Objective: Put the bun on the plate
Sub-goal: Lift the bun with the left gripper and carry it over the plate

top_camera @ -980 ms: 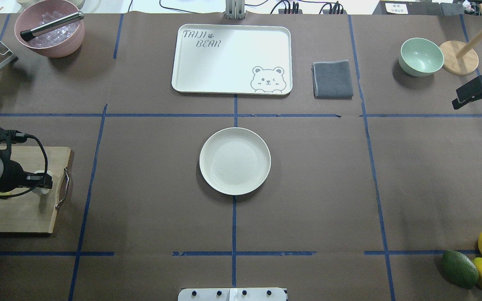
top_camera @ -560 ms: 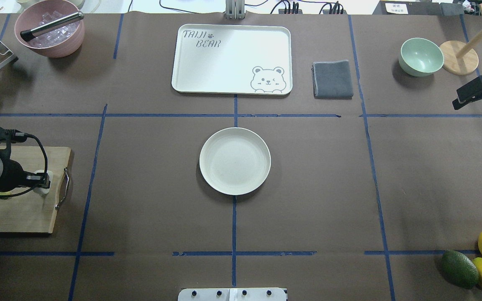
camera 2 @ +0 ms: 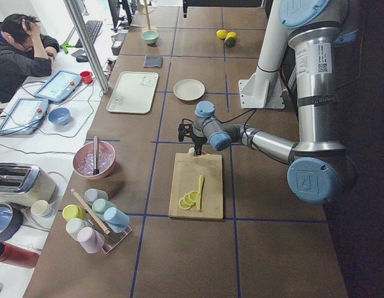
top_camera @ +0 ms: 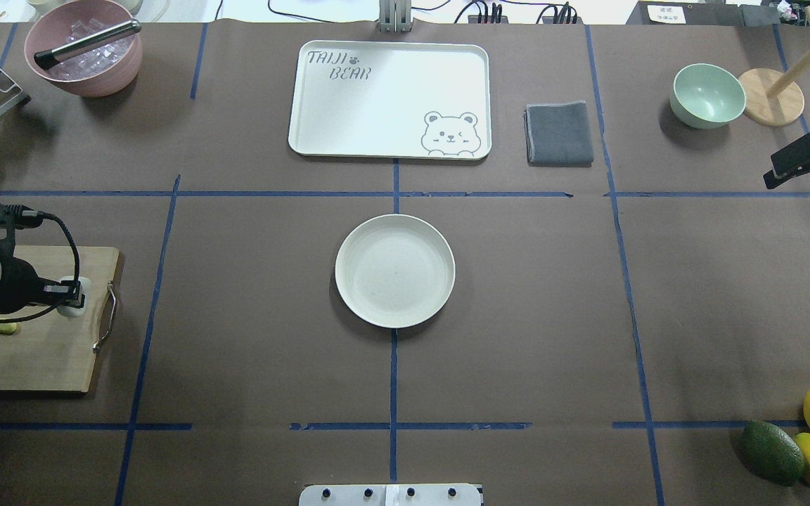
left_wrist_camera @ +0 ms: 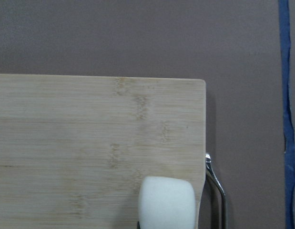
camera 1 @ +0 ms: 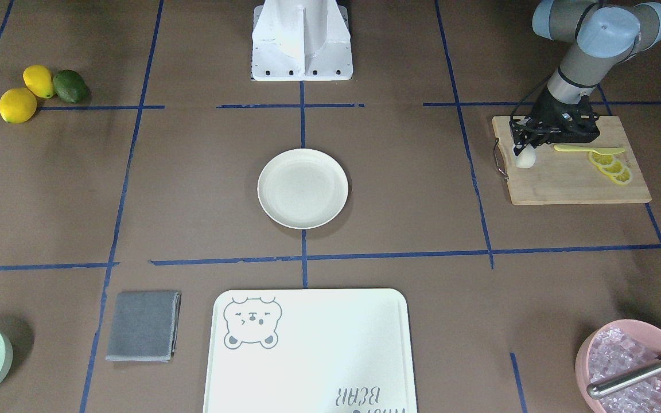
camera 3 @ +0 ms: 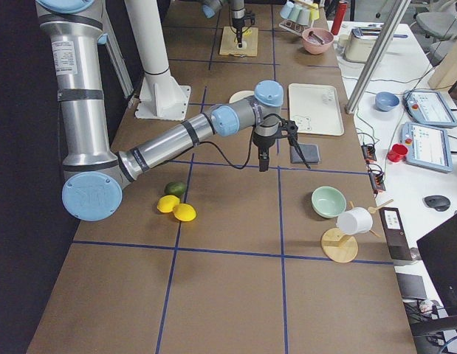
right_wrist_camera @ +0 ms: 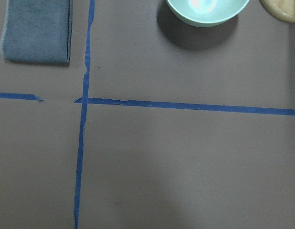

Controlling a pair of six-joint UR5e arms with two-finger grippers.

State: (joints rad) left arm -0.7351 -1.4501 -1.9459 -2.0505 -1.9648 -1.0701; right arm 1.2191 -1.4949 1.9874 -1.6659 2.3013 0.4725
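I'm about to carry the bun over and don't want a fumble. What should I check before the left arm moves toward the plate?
1. Bun held in the left hand: ok, gripped at the corner of the cutting board, beside its metal handle.
2. Bun lifted clear of the board: cannot tell.
3. Plate empty: ok.
4. Table between board and plate free of things: ok.
5. Right hand away from the plate: ok, it is out over the open table.
6. Lemon slices apart from the bun: ok.
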